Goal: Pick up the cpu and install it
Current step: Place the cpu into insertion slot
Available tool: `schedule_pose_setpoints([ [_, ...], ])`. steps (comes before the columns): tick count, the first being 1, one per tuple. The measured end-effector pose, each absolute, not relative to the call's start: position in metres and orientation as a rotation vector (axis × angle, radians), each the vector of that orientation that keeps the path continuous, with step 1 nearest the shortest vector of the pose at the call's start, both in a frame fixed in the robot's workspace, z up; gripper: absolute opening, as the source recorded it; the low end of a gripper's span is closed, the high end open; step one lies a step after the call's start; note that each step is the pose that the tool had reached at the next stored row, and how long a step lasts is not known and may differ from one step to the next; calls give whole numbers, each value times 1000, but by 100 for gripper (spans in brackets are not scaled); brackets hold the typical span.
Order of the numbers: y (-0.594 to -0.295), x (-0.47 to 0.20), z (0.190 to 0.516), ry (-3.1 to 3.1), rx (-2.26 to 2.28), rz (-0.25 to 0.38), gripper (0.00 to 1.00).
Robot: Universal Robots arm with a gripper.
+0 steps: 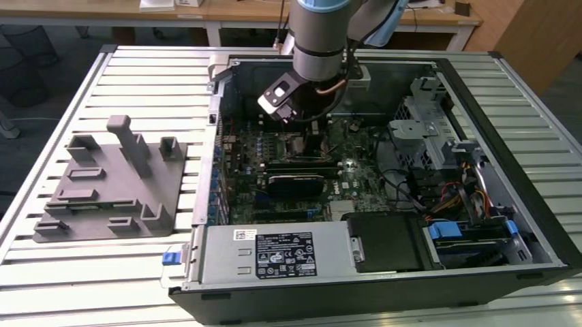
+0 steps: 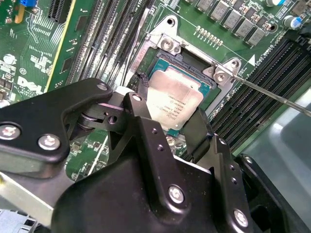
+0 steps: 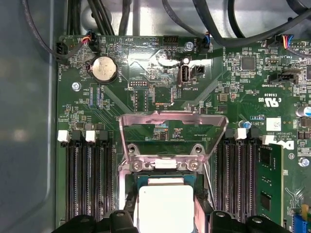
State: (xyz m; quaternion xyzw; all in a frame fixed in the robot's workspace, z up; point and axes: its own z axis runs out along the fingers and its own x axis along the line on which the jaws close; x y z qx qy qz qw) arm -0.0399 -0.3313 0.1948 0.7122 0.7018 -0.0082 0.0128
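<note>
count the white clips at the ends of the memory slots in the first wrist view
4. Two white clips on one side of the raised socket frame, two on the other. More may sit at the slots' other ends, hidden here.

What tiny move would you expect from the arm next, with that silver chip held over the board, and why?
Probably a slow, straight lowering, then letting go. The gripper seems shut on the cpu, which lies lined up over the socket, and the metal frame is swung open above it. Whether the cpu is fully seated, I cannot tell.
</note>
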Motion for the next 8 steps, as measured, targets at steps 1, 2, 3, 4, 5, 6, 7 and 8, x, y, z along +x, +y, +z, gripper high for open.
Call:
schedule_pose_setpoints([
  [1,-331,-40,194,2187,2220,-25,54],
  [2,-331,-40,194,2187,2220,-26,54],
  [3,-331,-40,194,2187,2220,-26,54],
  [4,-331,-40,193,2187,2220,-25,54],
  [5,-331,-41,193,2187,2220,-25,54],
  [6,-331,-41,193,2187,2220,-26,54],
  [7,-331,-41,193,2187,2220,-26,54],
  [8,-331,-41,193,2187,2219,-26,54],
])
